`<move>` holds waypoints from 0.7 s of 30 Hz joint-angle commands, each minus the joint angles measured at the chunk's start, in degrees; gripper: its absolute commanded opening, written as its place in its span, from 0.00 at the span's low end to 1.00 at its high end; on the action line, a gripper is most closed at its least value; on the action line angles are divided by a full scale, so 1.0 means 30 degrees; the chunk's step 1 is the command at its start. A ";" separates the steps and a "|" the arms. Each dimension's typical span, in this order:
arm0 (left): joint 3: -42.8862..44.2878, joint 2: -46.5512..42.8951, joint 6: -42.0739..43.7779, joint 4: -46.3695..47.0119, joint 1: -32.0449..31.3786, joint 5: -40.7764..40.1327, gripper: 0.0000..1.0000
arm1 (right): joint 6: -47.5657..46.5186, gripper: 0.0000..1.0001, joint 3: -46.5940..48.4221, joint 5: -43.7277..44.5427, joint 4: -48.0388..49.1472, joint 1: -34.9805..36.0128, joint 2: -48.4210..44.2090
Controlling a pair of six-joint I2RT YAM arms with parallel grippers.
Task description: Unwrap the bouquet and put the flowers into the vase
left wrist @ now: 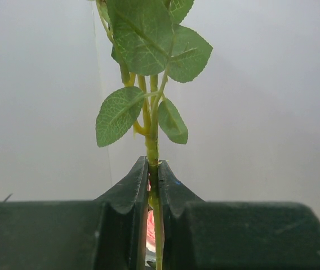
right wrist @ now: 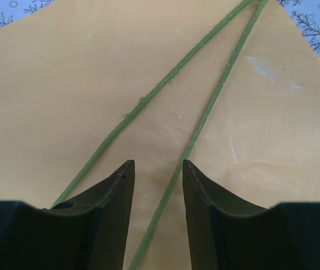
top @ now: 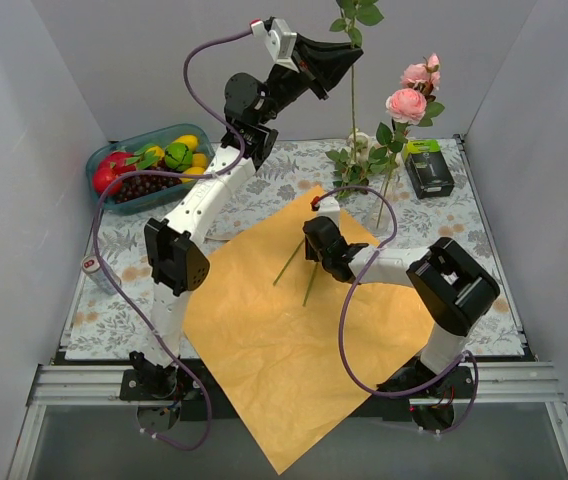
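Grey walls boxed in a table under a floral cloth (top: pixel 114 300). High at upper centre, the left gripper (left wrist: pixel 153 166) was clenched on an upright leafy stem (left wrist: pixel 151 140). Two bare stems (right wrist: pixel 149 98) lay on the spread orange paper (top: pixel 264 350) mid-frame. The right gripper (right wrist: pixel 159 164) hung over them, jaws parted astride one. Pink roses (top: pixel 407 103) stood at upper right; the vase could not be made out among the leaves there. A teal fruit bowl (top: pixel 91 170) sat at upper left, a black-and-green box (top: pixel 429 172) at right.

Robot lab test cell: plain grey panels (top: pixel 24 150) box in a cloth-covered desk (top: pixel 114 300) on three sides, with two cabled arms (top: pixel 199 215) bolted to an aluminium rail (top: pixel 84 385) along its near edge.
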 commanded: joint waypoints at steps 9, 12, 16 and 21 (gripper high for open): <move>0.1129 0.1212 0.0011 0.2400 0.0018 -0.0600 0.00 | 0.1928 0.33 -0.0252 0.1185 0.0093 0.0544 0.0712; 0.1451 0.1066 -0.0486 0.2401 0.0047 -0.0367 0.00 | 0.1987 0.30 -0.0369 0.1155 -0.0053 0.0544 0.0742; 0.0987 0.0393 -0.1394 0.2518 -0.0070 0.0131 0.00 | 0.2075 0.27 -0.0428 0.1155 -0.0054 0.0544 0.0712; -0.0130 -0.0370 -0.1922 0.3133 -0.0246 0.0220 0.00 | 0.2251 0.22 -0.0458 0.0834 0.0035 0.0574 0.1034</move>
